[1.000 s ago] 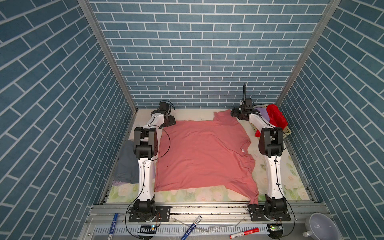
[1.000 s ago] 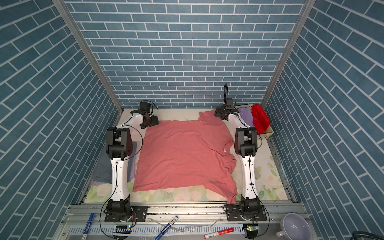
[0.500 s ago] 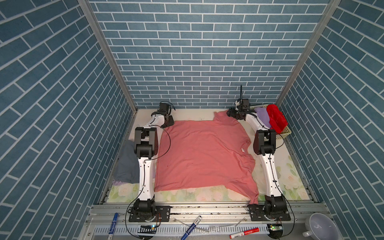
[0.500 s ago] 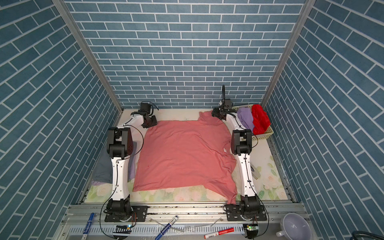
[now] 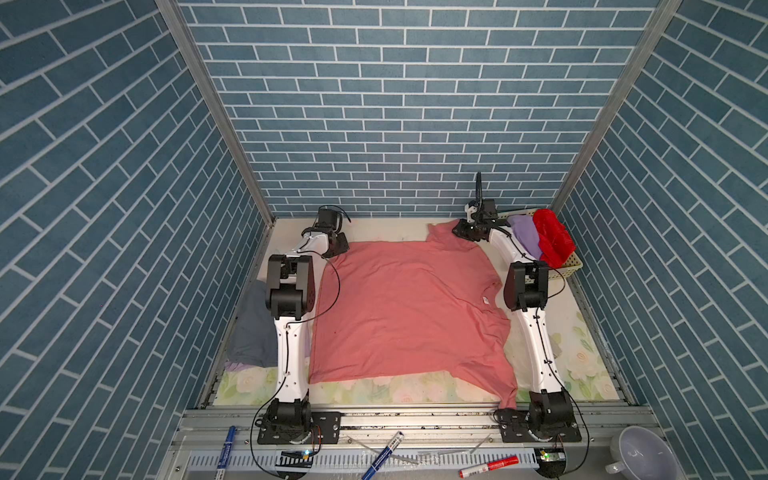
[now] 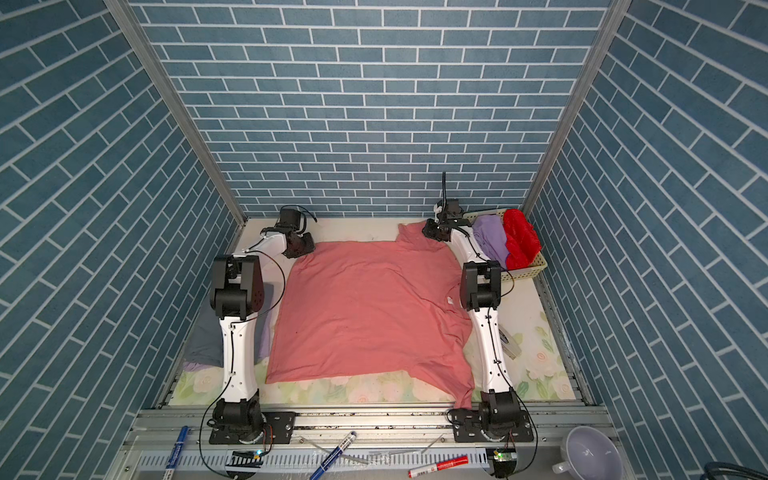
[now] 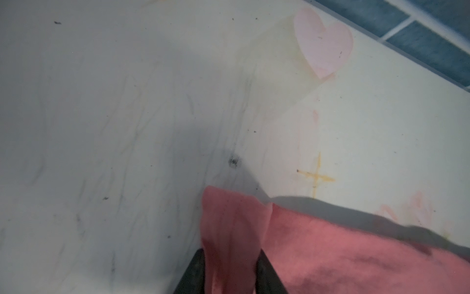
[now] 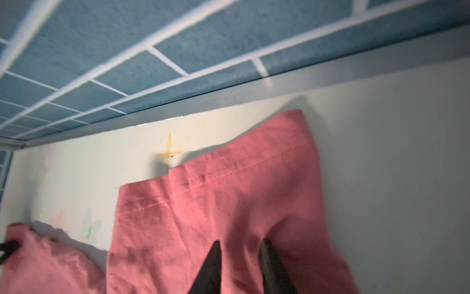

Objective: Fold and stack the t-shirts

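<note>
Both far corners of the pink shirt (image 5: pixel 407 316) are about to be pinched: the left pincer (image 7: pixel 231 250) is closing on a bunched corner, the right pincer (image 8: pixel 241 245) on a sleeve fold. The shirt lies spread on the tabletop (image 5: pixel 577 332); a red shirt (image 5: pixel 550 237) and a lavender shirt (image 5: pixel 525 232) sit in the basket (image 5: pixel 567 266).

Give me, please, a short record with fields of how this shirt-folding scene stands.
spread shirt: salmon pink t-shirt, flat on the table
left claw: closing on that shirt's far left corner
right claw: around a fold of its far right sleeve; grip unclear
basket: far right corner, holding lavender t-shirt and red t-shirt
grey t-shirt: at the table's left edge
</note>
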Tool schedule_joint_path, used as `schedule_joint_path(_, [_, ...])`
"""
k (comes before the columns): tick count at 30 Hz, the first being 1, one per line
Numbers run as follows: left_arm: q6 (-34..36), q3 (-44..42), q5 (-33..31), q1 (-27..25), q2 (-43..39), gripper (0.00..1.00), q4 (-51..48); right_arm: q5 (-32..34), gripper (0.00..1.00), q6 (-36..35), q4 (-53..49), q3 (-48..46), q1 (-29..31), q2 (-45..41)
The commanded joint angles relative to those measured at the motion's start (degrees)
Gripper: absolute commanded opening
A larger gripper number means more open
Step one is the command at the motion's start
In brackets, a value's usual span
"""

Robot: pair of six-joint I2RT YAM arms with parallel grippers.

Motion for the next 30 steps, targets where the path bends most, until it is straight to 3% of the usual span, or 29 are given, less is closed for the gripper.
schedule_joint_path(1, [-0.35, -2.30, 1.69, -0.05, -0.42, 0.32, -2.19, 0.01, 0.14, 1.00, -0.16, 1.84, 0.80, 1.37])
schedule_joint_path(3, [-0.36, -2.92, 1.76, -0.05, -0.74, 0.32, -1.68, 1.99, 0.19, 0.35, 0.08, 1.08, 1.14, 0.17])
schedule_joint_path(8, [-0.34, -3.37, 2.22, 0.04, -0.88, 0.31, -1.33, 15.90, 0.48, -3.61, 6.35, -8.59, 1.96, -7.59])
schedule_joint_path(11, [-0.31, -3.66, 2.31, 0.04, -0.92, 0.31, -1.12, 24.79, 0.56, -2.89, 5.07, -8.70, 1.89, -8.43])
schedule_joint_path(17, [-0.44, -3.85, 2.67, 0.04, -1.25, 0.31, -0.86, 29.24, 0.64, 0.68, -4.52, -1.59, 1.90, -3.30])
schedule_joint_path(22, [-0.07, -4.71, 2.66, 0.12, -1.95, 0.31, -0.60, 25.63, 0.66, 0.56, -5.12, -0.84, 1.86, -2.42])
schedule_joint_path(30, [-0.44, -5.68, 3.90, 0.21, -2.63, 0.30, 0.50, 8.53, 0.64, -0.38, -6.00, 2.47, 3.49, 0.63])
